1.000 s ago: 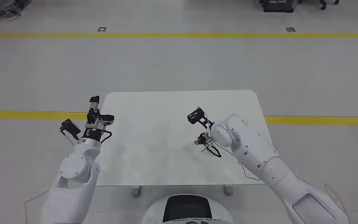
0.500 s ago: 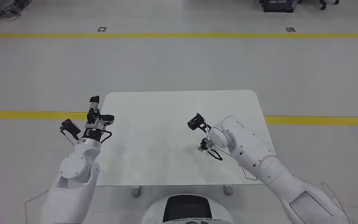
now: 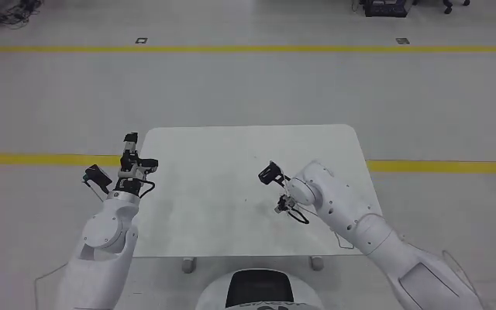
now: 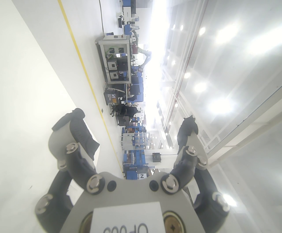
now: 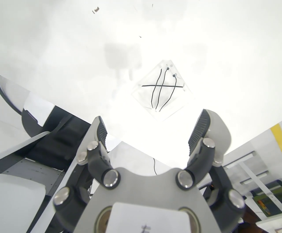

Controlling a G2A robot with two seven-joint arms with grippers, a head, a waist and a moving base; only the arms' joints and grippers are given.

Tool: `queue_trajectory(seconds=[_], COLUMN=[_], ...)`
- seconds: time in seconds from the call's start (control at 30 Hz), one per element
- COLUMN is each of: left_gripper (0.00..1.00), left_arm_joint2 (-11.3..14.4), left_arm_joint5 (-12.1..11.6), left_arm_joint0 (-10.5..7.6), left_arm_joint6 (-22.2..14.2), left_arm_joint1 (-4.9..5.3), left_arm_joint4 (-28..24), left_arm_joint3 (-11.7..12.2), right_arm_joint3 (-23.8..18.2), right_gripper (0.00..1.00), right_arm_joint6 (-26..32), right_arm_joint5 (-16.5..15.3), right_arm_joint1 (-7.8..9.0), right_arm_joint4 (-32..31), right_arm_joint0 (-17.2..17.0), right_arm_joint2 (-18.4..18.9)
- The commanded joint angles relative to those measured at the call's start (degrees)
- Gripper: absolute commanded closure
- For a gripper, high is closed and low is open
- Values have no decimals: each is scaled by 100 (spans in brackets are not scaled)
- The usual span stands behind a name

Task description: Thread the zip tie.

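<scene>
Several black zip ties [image 5: 162, 87] lie crossed in a shallow clear square tray [image 5: 141, 91] on the white table [image 3: 217, 155]. My right gripper [image 5: 152, 128] hangs open above the table, a short way back from the tray, with nothing between its ribbed pads [image 5: 197, 126]. From above, the right gripper [image 3: 280, 205] sits over the table's right-middle part. My left gripper [image 3: 129, 144] is held at the table's left edge. In its own wrist view the left gripper [image 4: 132, 125] is open and empty, pointing out into the room.
A few small dark specks [image 5: 95, 10] lie on the table beyond the tray. A thin black cable [image 3: 296, 215] loops beside the right wrist. A yellow floor line [image 3: 434, 166] runs behind the table.
The right arm has shifted a little toward the table's near edge, its gripper staying open. The left arm has not moved.
</scene>
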Motion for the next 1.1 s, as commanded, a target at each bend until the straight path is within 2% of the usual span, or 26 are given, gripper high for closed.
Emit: queue_trajectory(seconds=[0.0,0.4,0.8,0.9,1.07], left_gripper=[0,0,0,0,0], left_arm_joint2=[0,0,0,0,0], left_arm_joint5=[0,0,0,0,0], left_arm_joint0=[0,0,0,0,0], left_arm_joint6=[0,0,0,0,0], left_arm_joint1=[0,0,0,0,0], left_arm_joint4=[0,0,0,0,0], left_arm_joint3=[0,0,0,0,0], right_arm_joint3=[101,946,946,1020,1096], right_gripper=[0,0,0,0,0], right_arm_joint6=[75,-14,-14,-249,-292], right_arm_joint5=[-32,-201,-201,-376,-623], right_arm_joint1=[-27,-283,-283,-260,-226], right_arm_joint4=[-15,206,206,221,270], right_arm_joint0=[54,449,449,401,408], right_arm_joint2=[-54,-337,-337,-272,-144])
